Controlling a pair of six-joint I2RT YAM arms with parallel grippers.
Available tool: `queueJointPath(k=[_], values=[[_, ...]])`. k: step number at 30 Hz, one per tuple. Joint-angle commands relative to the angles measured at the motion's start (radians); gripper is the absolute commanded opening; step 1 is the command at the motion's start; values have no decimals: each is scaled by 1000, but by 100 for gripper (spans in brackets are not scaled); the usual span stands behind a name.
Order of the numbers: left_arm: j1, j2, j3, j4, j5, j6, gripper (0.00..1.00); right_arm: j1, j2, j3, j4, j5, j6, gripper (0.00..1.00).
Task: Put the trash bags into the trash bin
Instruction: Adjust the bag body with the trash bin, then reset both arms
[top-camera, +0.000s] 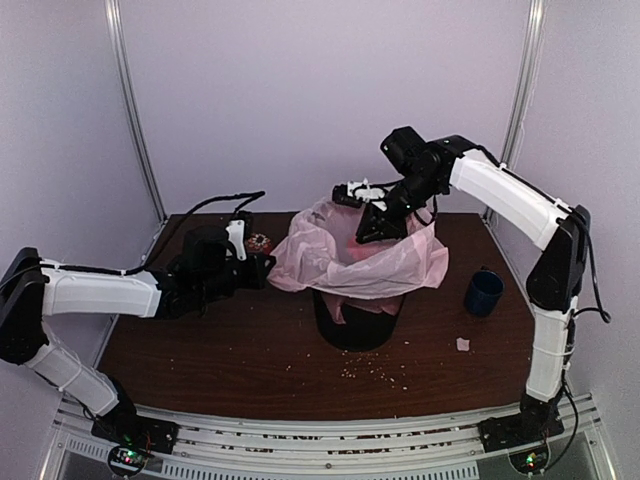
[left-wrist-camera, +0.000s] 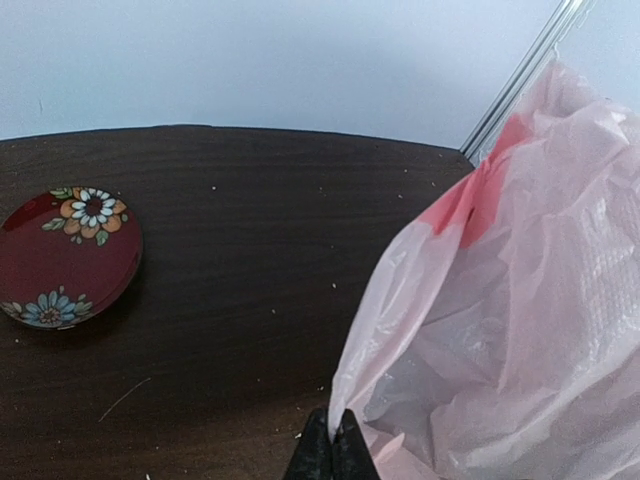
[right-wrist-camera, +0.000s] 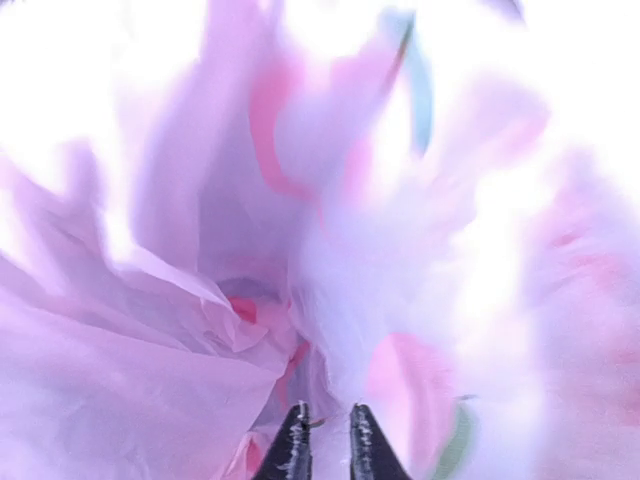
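1. The bag lies draped over the bin. Its pale-pink film spreads past the rim on every side, so only the bin's lower black wall shows. One fold hangs down the bin's front.
2. The bin stands upright near the middle of the bench.
3. The left arm reaches in low from the left. The left jaws sit just beside the bin at the bag's left edge, which is drawn out to a point toward them.
4. In the left wrist view the left jaws are pressed together with no gap. The bag's edge tapers down into the tips, so they are clamped on the film.
5. The right arm comes over from the far right. The right jaws angle down into the top of the bag, above the bin's mouth.
6. In the right wrist view the right jaws stand a narrow gap apart, with blurred pink folds all around them. I cannot tell whether any film is caught between them.
7. A small dark-red plate with flower prints lies flat on the bench beyond the left wrist, apart from the bag.
8. A dark-blue mug stands upright to the right of the bin, clear of the bag.
9. A white scrap lies near the mug, and crumbs are scattered in front of the bin.
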Motion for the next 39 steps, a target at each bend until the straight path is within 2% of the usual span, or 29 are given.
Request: queueJointPath(k=[1,5,13,18,19,20,23,25,27,28,33,36,39], values=[[11,-13,72,-26,-4,41,0,4,-81,14,125,-118,99,19],[10,-19,95,-52,-3,55,0,4,-92,-6,150,-135,119,21],[11,-28,156,-148,-19,98,0,-12,-168,5,215,-161,198,35],[11,5,165,-201,16,94,0,-108,-253,-49,348,-226,341,41],[11,9,175,-234,15,97,3,-139,-279,-95,392,-243,385,44],[11,9,191,-273,3,101,11,-179,-311,-143,452,-249,434,49],[11,-29,240,-413,-19,133,45,-297,-436,-337,669,-213,570,63],[10,-78,259,-473,-21,159,65,-358,-535,-502,807,-110,641,80],[13,-133,281,-531,-37,193,77,-400,-620,-621,917,29,703,96],[15,-160,296,-557,-59,216,82,-417,-658,-673,960,73,731,99],[21,-233,413,-699,-253,317,96,-430,-809,-873,1099,389,871,100],[26,-241,466,-721,-398,388,98,-430,-853,-942,1109,525,934,100],[40,-257,438,-648,-496,478,98,-430,-860,-971,1079,572,970,100]])
